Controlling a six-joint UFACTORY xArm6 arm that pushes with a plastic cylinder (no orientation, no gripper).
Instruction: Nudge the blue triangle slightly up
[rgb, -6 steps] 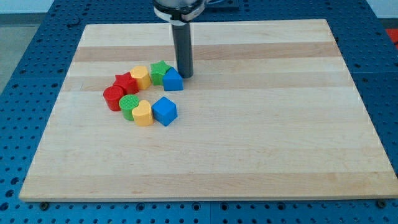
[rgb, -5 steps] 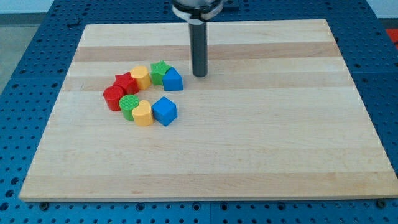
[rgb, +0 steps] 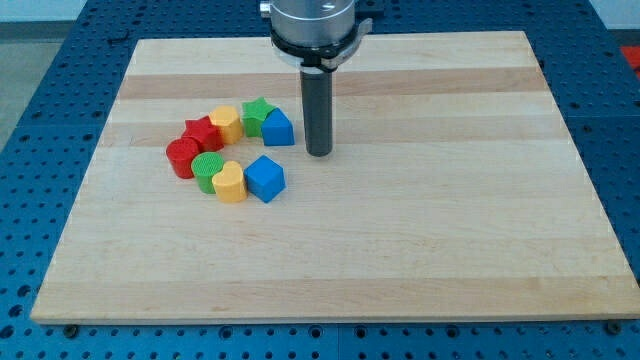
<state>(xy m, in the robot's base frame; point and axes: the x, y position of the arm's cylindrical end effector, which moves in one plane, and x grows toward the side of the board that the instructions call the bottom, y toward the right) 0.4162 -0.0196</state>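
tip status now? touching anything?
My tip: no gripper, holding nothing; just right of the blue triangle, slightly lower, not touching.

Light is falling evenly and brightly from overhead, looking diffuse; no hard beam is showing. The wooden board (rgb: 400, 240) is reading pale and clean, with no hot glare patches washing out its grain. Shadows are staying short and soft: a small dark smudge is sitting at the base of my tip (rgb: 318, 153), and thin shadows are hugging the lower edges of the blocks, such as the blue cube (rgb: 265, 178). Focus is holding sharp across the frame, the rod's outline showing crisp, without motion blur. Board edges are running straight, only ordinary perspective taper showing, no bending at the corners.
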